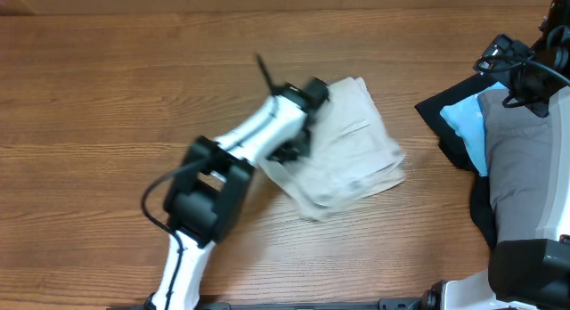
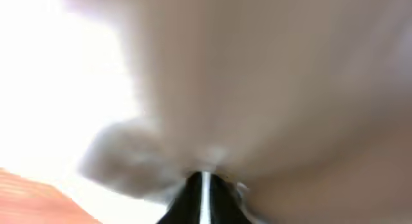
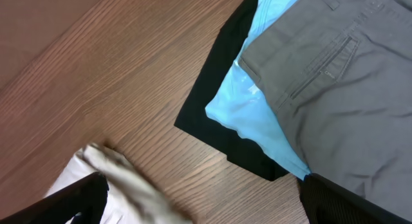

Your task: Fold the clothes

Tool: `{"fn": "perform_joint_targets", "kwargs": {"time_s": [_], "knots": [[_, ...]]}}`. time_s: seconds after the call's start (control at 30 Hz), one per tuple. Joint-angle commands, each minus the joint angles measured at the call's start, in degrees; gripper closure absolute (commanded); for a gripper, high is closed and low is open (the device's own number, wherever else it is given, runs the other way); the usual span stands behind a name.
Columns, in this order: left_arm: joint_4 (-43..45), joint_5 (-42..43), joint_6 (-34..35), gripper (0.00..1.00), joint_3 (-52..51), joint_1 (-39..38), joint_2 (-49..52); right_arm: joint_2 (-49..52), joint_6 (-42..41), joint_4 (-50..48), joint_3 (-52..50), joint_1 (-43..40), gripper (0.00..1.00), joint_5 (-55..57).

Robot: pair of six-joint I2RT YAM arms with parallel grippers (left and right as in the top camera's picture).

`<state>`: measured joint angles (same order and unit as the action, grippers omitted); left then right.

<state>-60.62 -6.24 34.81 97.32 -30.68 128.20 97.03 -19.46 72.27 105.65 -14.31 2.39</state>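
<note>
The cream shorts point(image 1: 352, 141) lie folded in a rough square at the middle of the table. My left gripper point(image 1: 297, 141) is at their left edge. In the left wrist view its jaws point(image 2: 204, 185) are closed on a thin strip of pale cloth, and blurred cream fabric point(image 2: 270, 76) fills the frame. A stack of grey point(image 1: 521, 159), light blue point(image 1: 468, 127) and black point(image 1: 445, 110) garments lies at the right. My right gripper point(image 3: 206, 208) is open and empty high above the stack point(image 3: 335, 76).
Bare wooden table point(image 1: 107, 96) extends to the left and far side. The right arm's wrist and cables point(image 1: 521, 65) hang over the top of the garment stack. The arm bases stand at the near edge.
</note>
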Motion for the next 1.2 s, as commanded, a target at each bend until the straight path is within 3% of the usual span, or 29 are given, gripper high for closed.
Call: {"fn": "perform_joint_targets", "kwargs": {"time_s": [0.0,0.07,0.1,0.2,0.33,0.53,0.67,0.97,1.17], "knots": [[3.39,-11.19,-0.11,0.75,-1.16,11.39,1.79,-0.15,-0.02,-0.13,0.17,-0.13,0.00,0.52],[3.48,-2.23,-5.01,0.49,2.01,16.22,1.77,-0.15,-0.02,-0.13,0.17,-0.13,0.00,0.52],[2.54,3.80,-8.15,0.42,4.31,18.36,1.75,-0.15,-0.02,-0.13,0.17,-0.13,0.00,0.52],[-2.64,15.61,-10.03,0.41,11.74,23.06,1.36,-0.15,-0.02,-0.13,0.17,-0.13,0.00,0.52],[-10.78,21.40,-12.33,0.39,19.54,25.33,-1.42,-0.15,-0.02,-0.13,0.17,-0.13,0.00,0.52],[-22.12,20.48,-18.16,0.30,21.00,21.73,-5.44,-0.15,-0.02,-0.13,0.17,-0.13,0.00,0.52],[-24.65,16.06,-16.52,0.19,18.64,17.84,-5.31,-0.15,-0.02,-0.13,0.17,-0.13,0.00,0.52],[-20.61,7.74,-6.38,0.05,7.37,12.50,-5.31,-0.15,-0.02,-0.13,0.17,-0.13,0.00,0.52],[-13.86,7.69,-6.25,0.01,-0.70,11.47,-5.31,-0.15,-0.02,-0.13,0.17,-0.13,0.00,0.52]]}}
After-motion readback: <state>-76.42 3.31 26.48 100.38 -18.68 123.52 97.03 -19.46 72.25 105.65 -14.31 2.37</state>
